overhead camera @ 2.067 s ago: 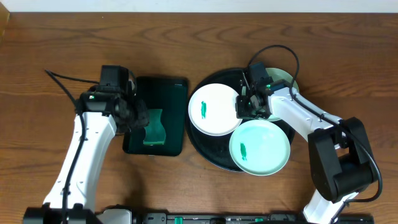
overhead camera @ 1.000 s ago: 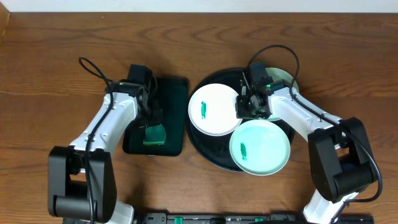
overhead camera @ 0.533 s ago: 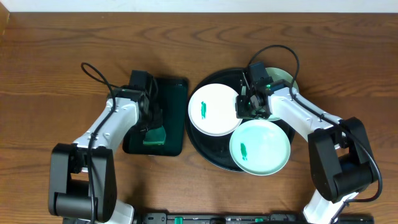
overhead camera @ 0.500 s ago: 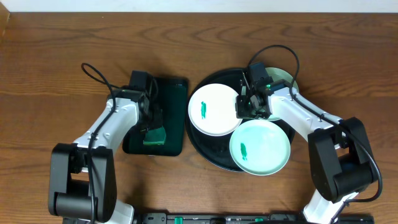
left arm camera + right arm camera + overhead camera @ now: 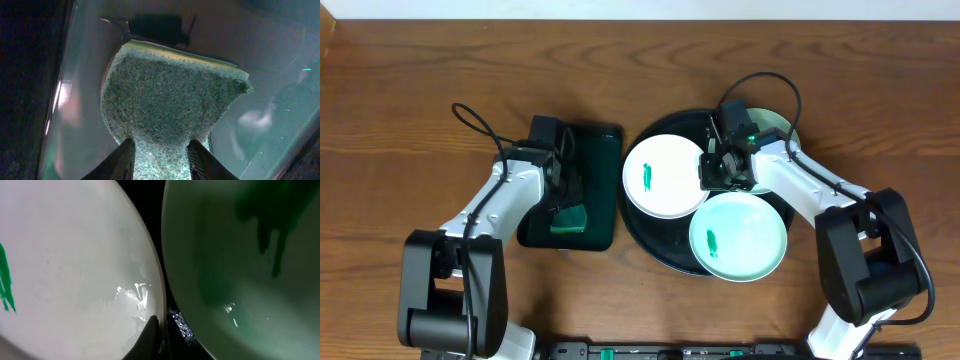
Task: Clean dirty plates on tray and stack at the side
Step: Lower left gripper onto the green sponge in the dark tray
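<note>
While all three dirty plates point(image 5: 665, 175) lay on the tray point(image 5: 675, 122), all showing green smears and none stacked aside, my left gripper point(image 5: 160, 155) was open at the sponge point(image 5: 170, 95). My right gripper point(image 5: 718, 172), jaws pressed together, sat at one plate's rim, perhaps pinching it.

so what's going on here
Two robot arms are set up to clean plates. The left gripper is open at a green sponge in the small dark green tray. The right gripper is shut at the rim of the white plate on the round black tray; whether it grips that rim is unclear. That plate and the mint plate in front each show a green smear, and a third plate sits at the back of the tray. Nothing is stacked at the side yet.
</note>
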### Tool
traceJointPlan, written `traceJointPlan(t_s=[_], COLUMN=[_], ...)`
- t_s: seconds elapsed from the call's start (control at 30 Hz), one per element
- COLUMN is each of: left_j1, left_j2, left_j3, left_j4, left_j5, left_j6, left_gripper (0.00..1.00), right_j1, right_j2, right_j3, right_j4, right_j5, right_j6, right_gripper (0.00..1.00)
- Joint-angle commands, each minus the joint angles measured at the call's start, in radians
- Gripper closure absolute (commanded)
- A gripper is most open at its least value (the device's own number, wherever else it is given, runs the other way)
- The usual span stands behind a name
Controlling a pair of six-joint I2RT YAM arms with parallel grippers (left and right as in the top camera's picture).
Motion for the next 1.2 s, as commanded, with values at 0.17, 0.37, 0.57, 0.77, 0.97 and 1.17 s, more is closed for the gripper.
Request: traceJointPlan(t_s=[0.17, 0.37, 0.57, 0.77, 0.97, 1.17], left_j1=[-0.002, -0.002, -0.014, -0.045, -0.045, -0.045], left_j2=[-0.014, -0.014, -0.012, -0.012, -0.012, -0.012], left_j3=[-0.002, -0.007, -0.037, -0.058, -0.058, -0.058], left_j4=[-0.014, -0.049, -0.035, 0.002, 0.009, 0.009], left_j5=[-0.016, -0.016, -0.016, -0.017, -0.035, -0.037], left_j6=[-0.005, -0.006, -0.006, -0.005, -0.005, -0.005], left_gripper=[0.60, 0.60, 0.60, 0.67, 0.73, 0.72], right_j1=[0.010, 0.010, 0.010, 0.010, 0.010, 0.010], right_j2=[0.009, 0.009, 0.009, 0.009, 0.009, 0.009], right_j3=[-0.005, -0.004, -0.004, -0.004, -0.004, -0.004], right_j4=[0.005, 0.005, 0.006, 0.005, 0.006, 0.008], right_j5=[0.002, 0.002, 0.002, 0.002, 0.002, 0.002], right_j6=[-0.002, -0.002, -0.002, -0.002, -0.002, -0.002], right_gripper=[0.97, 0.96, 0.96, 0.97, 0.97, 0.96])
